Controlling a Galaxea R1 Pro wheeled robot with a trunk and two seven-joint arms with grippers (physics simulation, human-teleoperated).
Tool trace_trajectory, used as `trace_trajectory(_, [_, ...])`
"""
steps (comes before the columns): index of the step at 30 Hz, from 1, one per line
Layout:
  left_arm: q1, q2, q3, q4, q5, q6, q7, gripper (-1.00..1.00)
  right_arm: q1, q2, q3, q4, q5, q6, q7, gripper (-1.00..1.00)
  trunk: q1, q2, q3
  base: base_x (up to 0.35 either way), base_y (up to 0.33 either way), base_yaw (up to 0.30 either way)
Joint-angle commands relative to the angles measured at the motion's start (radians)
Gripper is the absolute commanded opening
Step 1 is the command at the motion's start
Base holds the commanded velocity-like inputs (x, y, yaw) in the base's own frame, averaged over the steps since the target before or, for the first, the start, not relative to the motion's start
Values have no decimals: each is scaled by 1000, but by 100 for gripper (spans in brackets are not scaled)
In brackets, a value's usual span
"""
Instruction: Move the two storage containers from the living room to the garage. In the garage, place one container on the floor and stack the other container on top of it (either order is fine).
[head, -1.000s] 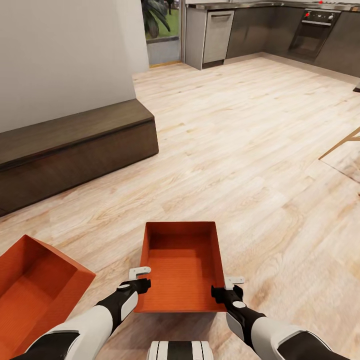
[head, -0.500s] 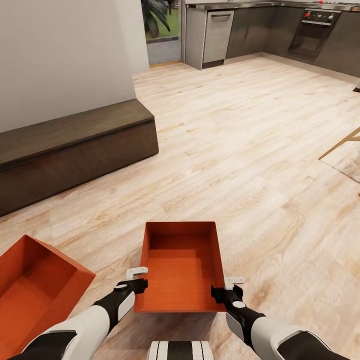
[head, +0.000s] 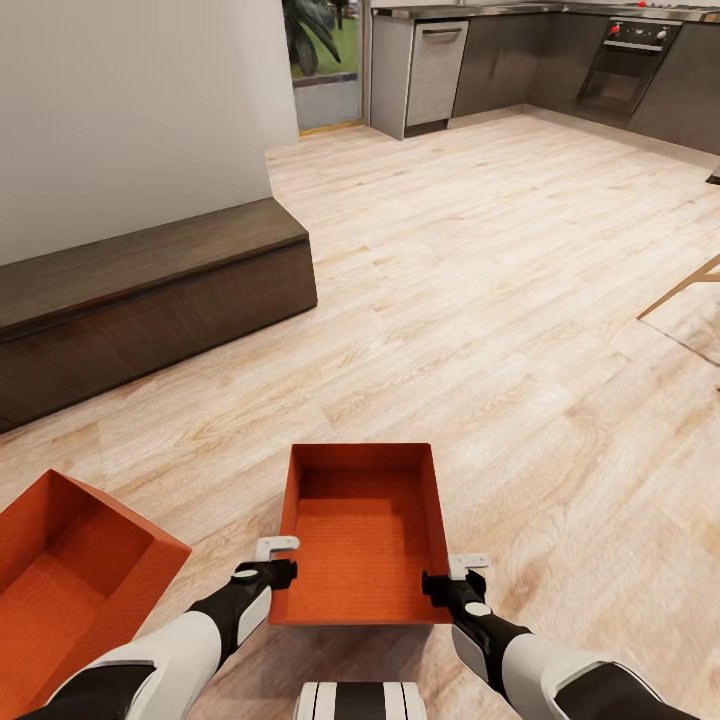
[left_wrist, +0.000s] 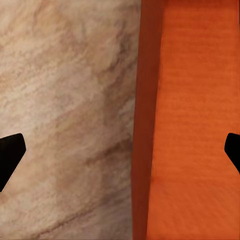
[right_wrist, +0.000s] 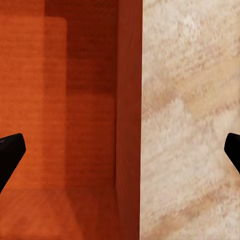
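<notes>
Grippers (head: 277, 560) (head: 467, 573) apparently astride container (head: 362, 540) walls.

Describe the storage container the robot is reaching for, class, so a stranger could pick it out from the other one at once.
Start from the long dark wooden bench along the white wall, then come down the light plank floor toward the robot. The container lies square-on between the left gripper and right gripper, each open astride a side wall; its twin sits angled, at the left edge.

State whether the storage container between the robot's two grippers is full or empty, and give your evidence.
Empty. The head view looks straight into the open-topped container, showing only its bare orange floor and inner walls; both wrist views show bare orange interior too.
</notes>
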Motion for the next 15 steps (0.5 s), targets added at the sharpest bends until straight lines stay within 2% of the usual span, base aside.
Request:
trace_trajectory(1, [0,-1,4,-2,-12,4,2,100,0,1,9,2,-9,-4,-2,100,0,0,-1,0,0,0])
trace_trajectory(5, [0,-2,4,-2,-30,4,2,100,0,1,9,2,-9,-4,-2,100,0,0,-1,0,0,0])
trace_trajectory(15, [0,-2,4,-1,-35,4,2,100,-1,1,9,2,-9,-4,-2,100,0,0,-1,0,0,0])
